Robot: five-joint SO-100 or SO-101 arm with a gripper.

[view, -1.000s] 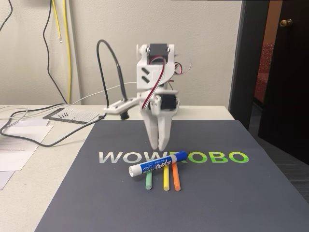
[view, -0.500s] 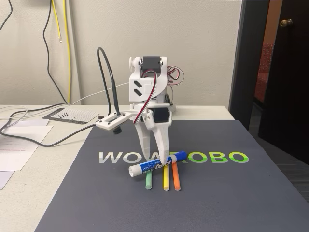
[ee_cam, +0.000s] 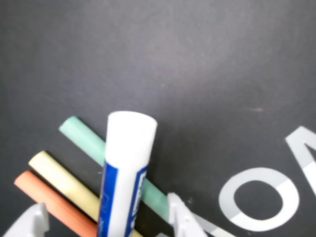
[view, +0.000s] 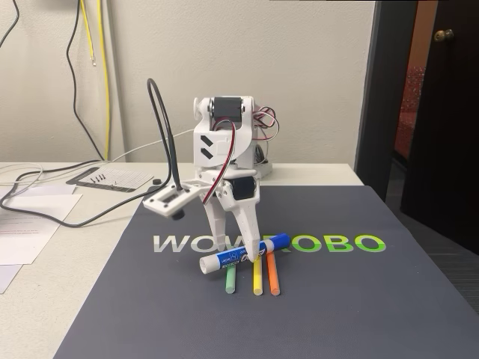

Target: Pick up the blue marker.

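Note:
The blue marker (view: 224,259), white-barrelled with a blue label and blue cap, lies slanted on the dark mat (view: 337,299), across the tops of three thin sticks. My gripper (view: 243,250) is down at the mat and straddles the marker near its middle. In the wrist view the marker (ee_cam: 126,158) runs up between my two white fingertips (ee_cam: 180,215), white end pointing away, with a gap on each side. The gripper (ee_cam: 108,217) is open around it, not clamping.
Green (view: 230,280), yellow (view: 257,280) and orange (view: 273,278) sticks lie side by side under and in front of the marker. Papers and black cables (view: 45,202) cover the table left of the mat. A dark door (view: 441,112) stands at the right.
The arm has leaned forward and lowered, the jaws have spread, and the fingertips have come down around the marker. The marker and sticks have not moved.

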